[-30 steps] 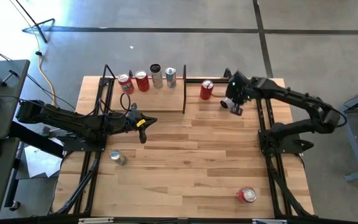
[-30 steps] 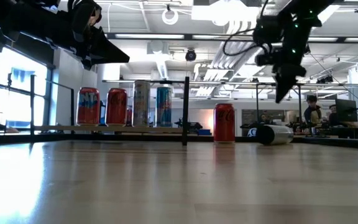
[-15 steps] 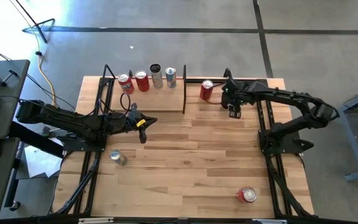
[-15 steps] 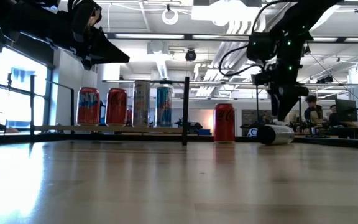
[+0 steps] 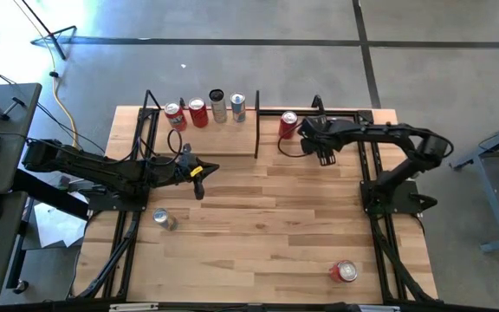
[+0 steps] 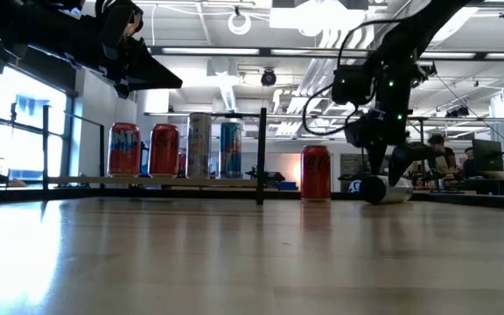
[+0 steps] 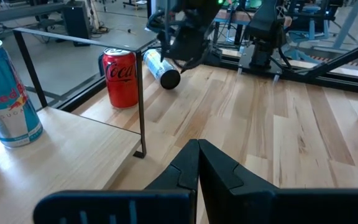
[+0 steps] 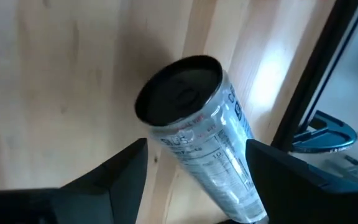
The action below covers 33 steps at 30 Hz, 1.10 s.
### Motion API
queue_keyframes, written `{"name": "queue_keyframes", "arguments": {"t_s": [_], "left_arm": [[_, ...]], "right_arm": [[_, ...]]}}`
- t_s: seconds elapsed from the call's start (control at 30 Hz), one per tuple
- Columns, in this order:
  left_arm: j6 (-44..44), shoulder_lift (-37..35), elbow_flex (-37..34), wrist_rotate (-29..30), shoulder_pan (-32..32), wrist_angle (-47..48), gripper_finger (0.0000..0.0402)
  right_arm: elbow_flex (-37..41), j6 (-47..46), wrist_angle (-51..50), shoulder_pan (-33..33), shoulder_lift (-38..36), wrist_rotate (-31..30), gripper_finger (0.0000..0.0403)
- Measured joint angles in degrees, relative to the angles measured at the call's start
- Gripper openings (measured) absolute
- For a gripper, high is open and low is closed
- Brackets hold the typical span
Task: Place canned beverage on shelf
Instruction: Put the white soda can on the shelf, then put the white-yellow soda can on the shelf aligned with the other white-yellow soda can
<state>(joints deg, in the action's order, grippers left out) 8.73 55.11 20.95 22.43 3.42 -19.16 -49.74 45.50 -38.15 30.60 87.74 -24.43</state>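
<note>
A slim silver can [image 8: 204,143] lies on its side on the plank tabletop [image 5: 267,217], dark end cap toward the wrist camera, printed label along its smooth metal wall. The right gripper [image 8: 194,165] sits over it, dark fingers spread wide on either side of the can body, nothing clamped. From above, that gripper [image 5: 323,149] is at about one o'clock on the table, just right of the shelf [image 5: 223,139].

The shelf is a pale wood platform with a thin upright end panel [image 5: 257,124] and black metal frame. Four cans stand upright along its far edge: two red cans [image 5: 185,113], a dark-topped silver can [image 5: 217,105], and a blue-and-silver can [image 5: 237,107].

An upright red cola can [image 5: 288,125] stands between the end panel and the right gripper, close to the lying can [image 7: 161,68].

The left gripper [image 5: 199,172] hovers at nine o'clock, fingers pressed together, empty. A silver can [image 5: 164,218] stands upright at eight o'clock; a red can [image 5: 344,271] stands upright at five o'clock.
</note>
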Motion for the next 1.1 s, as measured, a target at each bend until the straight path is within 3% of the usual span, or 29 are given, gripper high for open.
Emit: {"name": "queue_keyframes", "arguments": {"t_s": [0.47, 0.73, 0.93, 1.1], "left_arm": [[0.0, 0.0, 0.0, 0.0, 0.0, 0.0, 0.0000], [0.0, 0.0, 0.0, 0.0, 0.0, -0.1, 0.0000], [0.0, 0.0, 0.0, 0.0, 0.0, -0.4, 0.0000], [0.0, 0.0, 0.0, 0.0, 0.0, -0.3, 0.0000]], "right_arm": [[-0.3, -2.1, 5.6, 0.5, 6.1, -0.7, 0.0254], [-0.3, -13.3, 4.1, -0.5, 6.1, 4.6, 0.0254], [-1.4, -22.0, 0.2, -6.1, 6.2, 5.8, 0.0254], [-6.2, -33.7, -6.4, -10.3, 6.5, 13.8, 0.0254]]}}
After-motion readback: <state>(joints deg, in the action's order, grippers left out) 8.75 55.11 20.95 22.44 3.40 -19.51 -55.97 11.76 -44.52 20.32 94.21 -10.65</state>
